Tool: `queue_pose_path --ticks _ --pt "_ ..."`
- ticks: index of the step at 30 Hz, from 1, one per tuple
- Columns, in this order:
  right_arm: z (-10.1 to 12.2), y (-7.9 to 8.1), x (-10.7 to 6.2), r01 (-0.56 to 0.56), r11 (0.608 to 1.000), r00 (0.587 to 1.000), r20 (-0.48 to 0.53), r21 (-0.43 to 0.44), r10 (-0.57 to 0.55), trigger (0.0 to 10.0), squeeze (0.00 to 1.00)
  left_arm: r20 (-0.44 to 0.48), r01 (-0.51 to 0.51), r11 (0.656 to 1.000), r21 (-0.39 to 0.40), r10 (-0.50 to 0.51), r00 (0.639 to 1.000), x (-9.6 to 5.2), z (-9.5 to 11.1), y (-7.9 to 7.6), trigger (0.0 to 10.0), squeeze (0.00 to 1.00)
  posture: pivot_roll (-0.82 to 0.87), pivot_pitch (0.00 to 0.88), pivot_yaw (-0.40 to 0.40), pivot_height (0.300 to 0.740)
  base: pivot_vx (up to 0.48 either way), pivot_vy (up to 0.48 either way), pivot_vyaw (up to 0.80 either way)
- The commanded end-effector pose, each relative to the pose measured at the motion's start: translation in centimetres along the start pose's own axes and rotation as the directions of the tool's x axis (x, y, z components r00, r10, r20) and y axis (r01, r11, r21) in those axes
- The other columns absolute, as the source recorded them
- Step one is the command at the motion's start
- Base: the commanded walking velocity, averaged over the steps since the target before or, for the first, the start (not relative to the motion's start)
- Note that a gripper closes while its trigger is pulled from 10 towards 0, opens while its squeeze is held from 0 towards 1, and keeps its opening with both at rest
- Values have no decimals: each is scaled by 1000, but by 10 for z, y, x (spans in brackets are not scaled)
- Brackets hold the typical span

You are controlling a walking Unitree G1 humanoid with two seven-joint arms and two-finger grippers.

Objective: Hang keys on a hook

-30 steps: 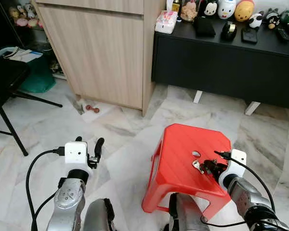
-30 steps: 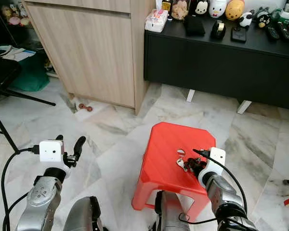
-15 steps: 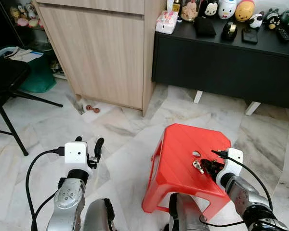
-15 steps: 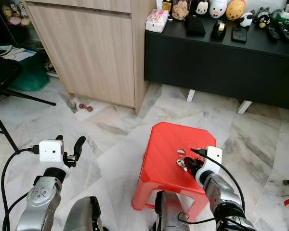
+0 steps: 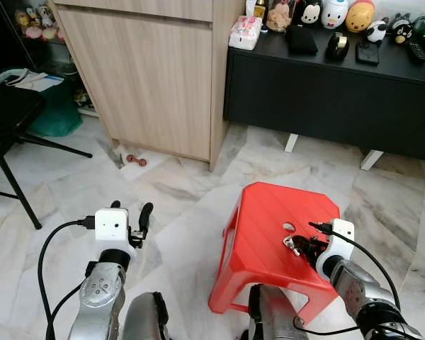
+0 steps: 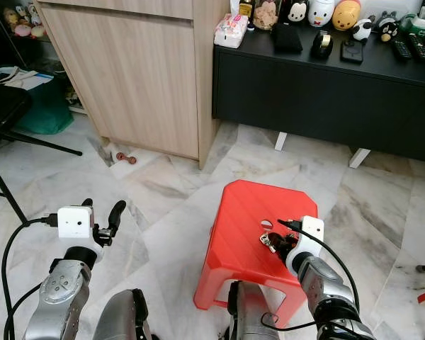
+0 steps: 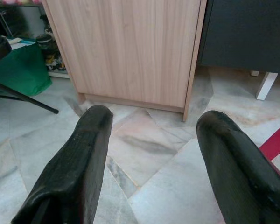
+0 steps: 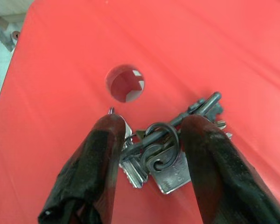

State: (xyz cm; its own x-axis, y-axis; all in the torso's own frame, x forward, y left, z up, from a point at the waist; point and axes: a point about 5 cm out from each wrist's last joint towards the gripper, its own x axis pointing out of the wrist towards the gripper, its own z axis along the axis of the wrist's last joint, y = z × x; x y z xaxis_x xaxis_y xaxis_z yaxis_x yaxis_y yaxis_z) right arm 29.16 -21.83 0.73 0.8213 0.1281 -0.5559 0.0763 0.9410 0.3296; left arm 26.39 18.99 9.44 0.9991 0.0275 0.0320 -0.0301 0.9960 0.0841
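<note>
- The bunch of keys [image 8: 170, 149] lies flat on the seat of the red plastic stool [image 5: 269, 234], a ring with several dark and silvery keys fanned out from it, right between the two fingers of the right gripper [image 8: 151, 158].
- The right gripper's fingers [image 8: 95, 163] stand apart, one on each side of the bunch. They bracket the ring but have not closed on it, and I cannot tell whether the tips touch the seat.
- Just beyond the fingertips, past the keys, is the round hole [image 8: 125, 84] in the stool's seat.
- Seen from the head, the right gripper [image 5: 302, 245] reaches in over the near right part of the stool top.
- The left gripper [image 5: 143, 216] is held up well to the left of the stool, over the marble floor [image 5: 177, 191], with its fingers [image 7: 79, 158] wide apart and nothing between them. It faces the light wooden cabinet [image 7: 126, 46].
- Judged step: the pick-up, with the grasp lined up and not yet made.
- The next move calls for closing the fingers squarely on the ring or the thick of the bunch, low enough to catch it off the slick plastic, then lifting.
- No hook can be made out, so finding one would have to come after the lift.
</note>
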Motion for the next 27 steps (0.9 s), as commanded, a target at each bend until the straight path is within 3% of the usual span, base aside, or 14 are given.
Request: queue_pose_path --ticks 1,14,15,16,18,27 --pt "-2 -6 -3 20 1000 1000 0 5 -20 10000 0 1 9 1000 0 -9 1000 0 0 -2 10000 0 -93 121 -70 596 0 0 0" --pt "-16 1 -1 7 1000 999 -39 9 -7 9804 0 1 17 1000 10 -17 1000 1 -1 -4 10000 0 -88 119 -72 596 0 0 0" --pt "-16 1 -1 8 1000 999 -40 9 -8 7647 0 1 17 1000 10 -17 1000 1 -1 -4 10000 0 -88 119 -72 596 0 0 0" --pt "-16 1 -1 8 1000 999 -40 9 -8 7647 0 1 17 1000 10 -17 1000 1 -1 -4 10000 0 -88 119 -72 596 0 0 0" --pt "-17 1 -2 8 1000 999 -42 9 -8 0 0 -1 16 1000 10 -16 1000 1 -2 -4 10000 0 -88 119 -72 596 0 0 0" --pt "-17 0 -2 11 1000 999 -43 7 -11 0 0 -3 15 1000 11 -15 1000 1 -2 -4 10000 0 -91 120 -71 596 0 0 0"
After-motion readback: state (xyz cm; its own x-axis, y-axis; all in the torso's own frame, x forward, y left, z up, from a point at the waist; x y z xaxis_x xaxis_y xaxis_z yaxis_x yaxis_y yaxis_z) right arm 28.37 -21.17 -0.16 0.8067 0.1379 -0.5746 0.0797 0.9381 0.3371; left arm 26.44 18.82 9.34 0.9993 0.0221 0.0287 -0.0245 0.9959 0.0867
